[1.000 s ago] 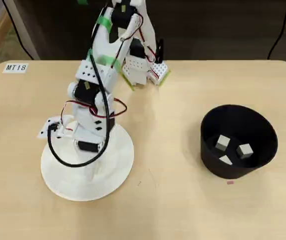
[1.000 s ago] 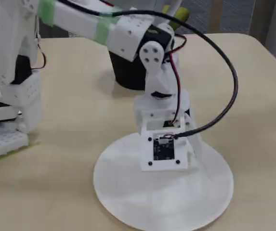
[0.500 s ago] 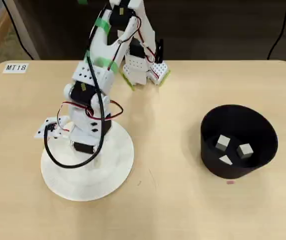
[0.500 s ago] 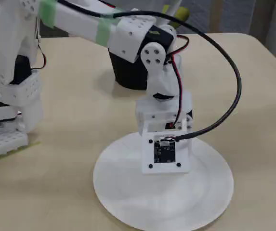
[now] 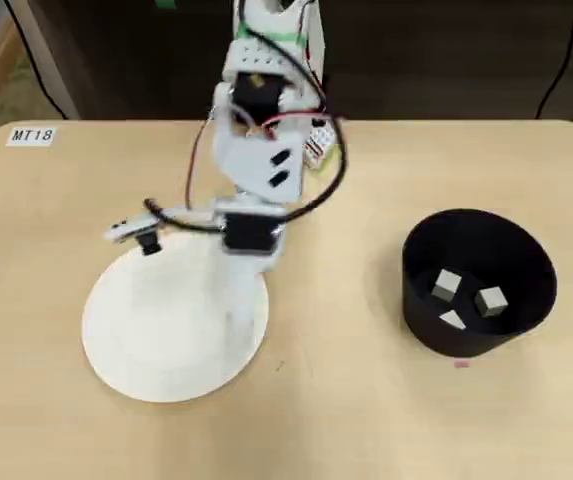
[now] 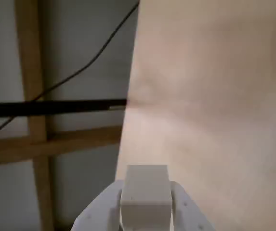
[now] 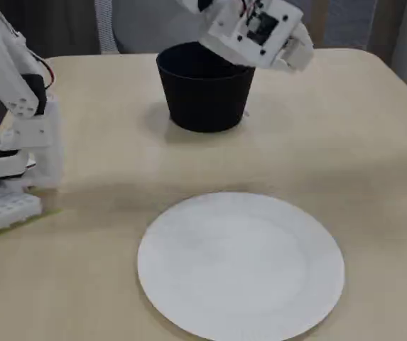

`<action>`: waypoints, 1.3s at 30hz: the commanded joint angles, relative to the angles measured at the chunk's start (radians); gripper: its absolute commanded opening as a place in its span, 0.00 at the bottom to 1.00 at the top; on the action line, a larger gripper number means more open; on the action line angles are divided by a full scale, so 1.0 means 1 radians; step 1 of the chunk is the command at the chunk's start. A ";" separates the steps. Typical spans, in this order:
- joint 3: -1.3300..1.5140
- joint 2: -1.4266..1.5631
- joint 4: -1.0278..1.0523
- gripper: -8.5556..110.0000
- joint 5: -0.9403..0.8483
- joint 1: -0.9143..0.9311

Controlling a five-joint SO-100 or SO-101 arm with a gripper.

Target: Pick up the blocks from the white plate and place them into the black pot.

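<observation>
The claw (image 6: 145, 211) grips one white block (image 6: 145, 192) above the counter (image 6: 210, 96). Three blocks (image 5: 447, 286) lie in the black pot (image 5: 478, 281); the white plate (image 7: 241, 264) is bare.

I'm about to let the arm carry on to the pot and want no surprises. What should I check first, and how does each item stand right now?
1. Block held in the gripper: ok, it sits between the fingers in the wrist view.
2. Plate cleared: ok, no blocks left on it.
3. Pot upright and open: ok.
4. Room in the pot: ok, three blocks lie on its floor with space around them.
5. Table between plate and pot free of obstacles: ok.
6. Grip firm enough for the swing: cannot tell.
</observation>
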 commanded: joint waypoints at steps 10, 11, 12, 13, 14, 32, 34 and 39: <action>0.385 0.221 -0.360 0.05 0.167 -0.575; 0.417 0.221 -0.393 0.05 0.172 -0.578; 0.446 0.221 -0.422 0.05 0.175 -0.580; 0.468 0.219 -0.440 0.05 0.173 -0.578; 0.488 0.216 -0.454 0.05 0.172 -0.574; 0.566 0.239 -0.469 0.35 0.126 -0.528; 0.566 0.253 -0.459 0.34 0.124 -0.517; 0.566 0.301 -0.434 0.27 0.124 -0.494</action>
